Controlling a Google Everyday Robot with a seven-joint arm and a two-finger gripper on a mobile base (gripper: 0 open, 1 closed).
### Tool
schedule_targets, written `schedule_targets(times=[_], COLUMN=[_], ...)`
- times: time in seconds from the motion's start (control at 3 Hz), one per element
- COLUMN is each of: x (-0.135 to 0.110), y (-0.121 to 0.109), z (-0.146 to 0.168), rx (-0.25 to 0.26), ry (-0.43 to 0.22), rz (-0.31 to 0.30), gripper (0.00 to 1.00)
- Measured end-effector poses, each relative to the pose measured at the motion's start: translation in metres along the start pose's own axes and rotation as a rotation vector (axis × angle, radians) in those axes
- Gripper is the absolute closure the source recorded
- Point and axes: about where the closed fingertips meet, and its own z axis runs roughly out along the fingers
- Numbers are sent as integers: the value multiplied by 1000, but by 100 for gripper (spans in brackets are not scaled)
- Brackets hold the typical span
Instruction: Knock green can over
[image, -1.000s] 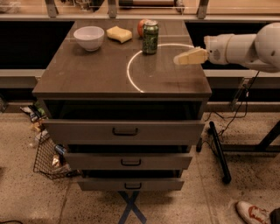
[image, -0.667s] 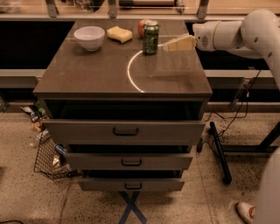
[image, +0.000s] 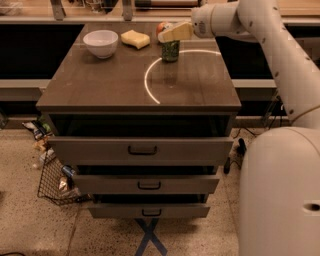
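One bulky white robot body (image: 280, 195) fills the lower right of the frame, and its arm (image: 272, 45) rises along the right edge and bends left across the top. Left of it stands a dark brown drawer cabinet (image: 100, 90) with three drawers, each pulled slightly out, and a pale arc (image: 148, 82) curves across its top. A wire basket (image: 52, 180) holding scraps sits on the floor at lower left, and a blue tape cross (image: 148, 236) lies at the bottom centre. A white bowl (image: 100, 43) stands at the upper left of the cabinet top, with a yellow sponge (image: 135, 39) just to its right. The gripper (image: 164, 35) reaches in from the right at the top centre, its pale tip over the top of the green can (image: 170, 51). It is open; whether it touches the can cannot be told. The can stands upright on the far part of the top, at the upper end of the arc. A red apple (image: 162, 26) peeks out just behind the gripper's tip.
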Motion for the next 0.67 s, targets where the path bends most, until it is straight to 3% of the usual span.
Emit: schedule_targets(times=[0.33, 0.67], x=[-1, 15], y=[3, -5], z=[35, 54], rx=[-12, 0], ry=[1, 4], rz=[18, 59], gripper=[0, 0])
